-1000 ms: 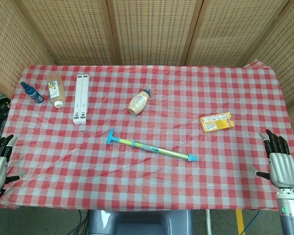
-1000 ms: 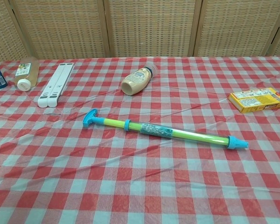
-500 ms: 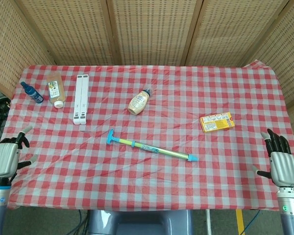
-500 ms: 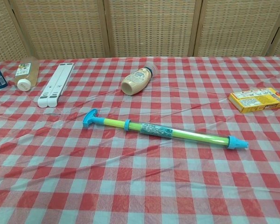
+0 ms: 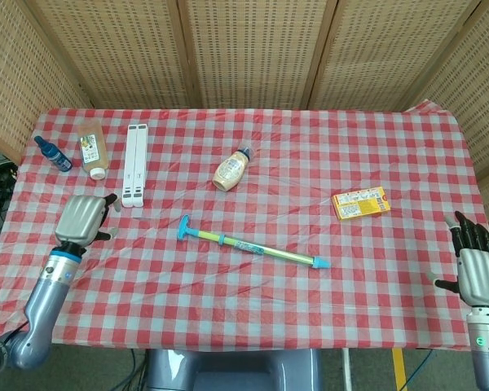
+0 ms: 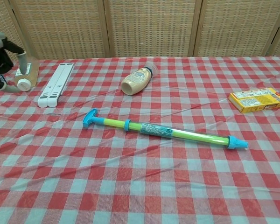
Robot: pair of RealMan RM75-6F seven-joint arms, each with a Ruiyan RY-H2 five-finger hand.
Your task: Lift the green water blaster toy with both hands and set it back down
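Both our hands hold nothing at this point, fingers loosely apart. Our left hand [image 5: 81, 218] has swung in from the desk's near-left corner and now hovers above the cloth by the left edge, near the white folding stand [image 5: 132, 164]; the chest view catches it at its own left margin. Our right hand [image 5: 477, 270] has barely shifted and waits off the right edge. We judge the reach has only begun on the left side, with the right yet to follow, and the lift itself untouched.

Lying flat across the middle of the desk [image 5: 269, 305], the water blaster [image 5: 251, 244] is a long, thin, smooth plastic tube, green with blue T-handle and blue nozzle, slanting from handle at left toward the near-right. Its slim round barrel may roll under the fingers. Under it the red-checked cloth is shiny and creased. Farther back lie a squat beige squeeze bottle [image 5: 231, 170] and, toward the right edge, a yellow cardboard box [image 5: 361, 202].
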